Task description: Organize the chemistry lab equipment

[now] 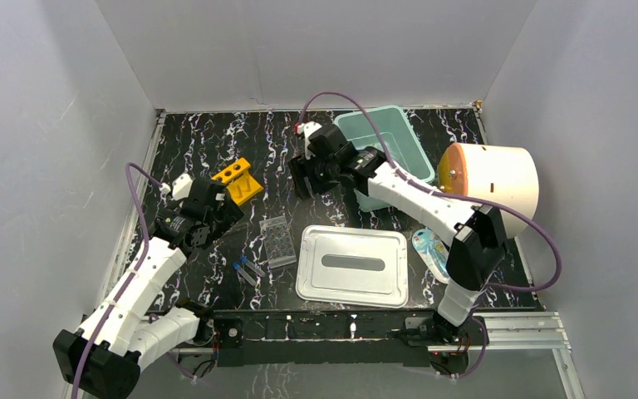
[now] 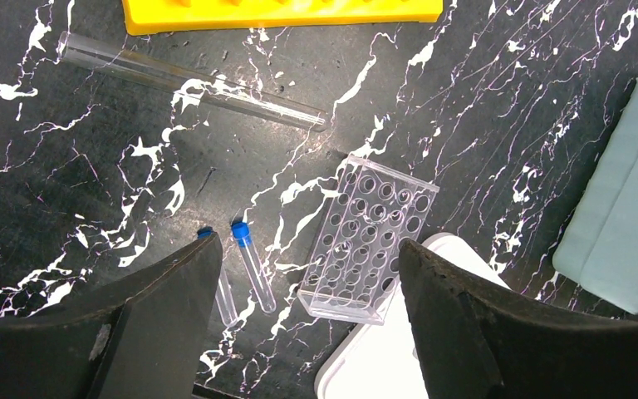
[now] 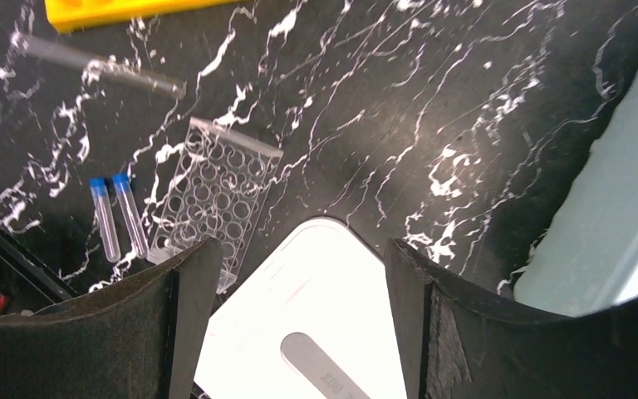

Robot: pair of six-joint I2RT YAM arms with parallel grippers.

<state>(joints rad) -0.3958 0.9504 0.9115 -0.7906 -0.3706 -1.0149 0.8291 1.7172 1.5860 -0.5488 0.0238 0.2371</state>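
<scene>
Standing at the arms' side of the black marbled table [image 1: 257, 141], I see the white lid [image 1: 332, 283] lying flat nearest me. Just to its left are two blue-capped tubes [image 2: 252, 266], side by side and almost parallel. The clear well plate [image 2: 370, 249] sits a little farther back, one corner close to the lid.

Next out is the left gripper [image 2: 309, 245]. It hovers beyond and to the left of the capped tubes and plate with its jaws well apart and nothing between them. Below it a long clear tube [image 2: 191, 81] lies on its side, close to the yellow rack [image 1: 237, 181] but not touching it.

Farther still, the right gripper [image 3: 299, 245] hangs beside the teal bin [image 1: 399, 145], also wide open and empty.

My guess is that a tube is the left arm's next pick, bound for a hole in the rack. To do that well, I'd turn the jaws across the tube rather than along it. I'd come down low enough for the pads to meet it at mid-length, then close gently, since round glass rolls and slips. The capped pair lie so close together that one finger needs to slide between them without knocking the neighbour. After that, the tube should be upright before it goes over a hole.
</scene>
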